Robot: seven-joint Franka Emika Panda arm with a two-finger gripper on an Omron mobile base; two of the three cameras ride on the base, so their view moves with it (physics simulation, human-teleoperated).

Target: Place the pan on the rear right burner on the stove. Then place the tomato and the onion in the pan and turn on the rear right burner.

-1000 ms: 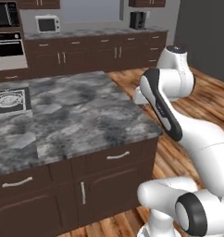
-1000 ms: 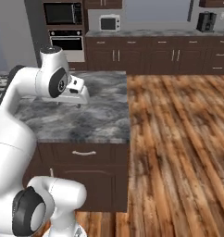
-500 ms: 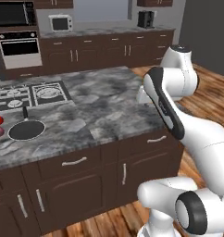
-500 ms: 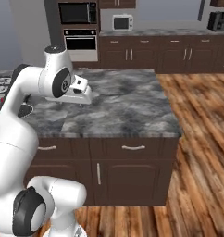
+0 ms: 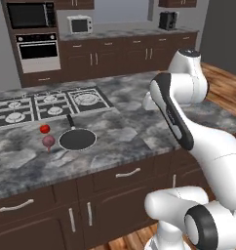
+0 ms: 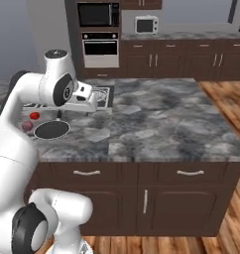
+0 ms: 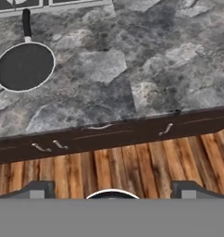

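Observation:
The pan [image 5: 77, 139] lies on the grey stone island counter just in front of the stove [image 5: 51, 107], its black handle toward the grates. Left of it rest the bright red tomato [image 5: 45, 129] and, nearer the counter edge, the maroon-pink onion [image 5: 48, 141]. Small burners sit left of the large multi-ring one; I cannot tell which is the rear right burner. My gripper [image 6: 92, 103] hangs open and empty over the floor just in front of the counter, right of the pan [image 6: 51, 130]. In the hand view the gripper [image 7: 112, 190] has its tips wide apart, and the pan [image 7: 25, 66] is far up at the left.
The island counter [image 5: 125, 132] stretches right of the pan, with dark drawers below its front edge. A wall oven [image 5: 38, 49] and a small white microwave [image 5: 80, 23] stand at the back wall. Wooden floor [image 6: 226, 99] lies to the right.
The whole picture has shifted: the base has driven left along the island, bringing the stove, pan, tomato and onion into view. The arm keeps its pose and the gripper stays open.

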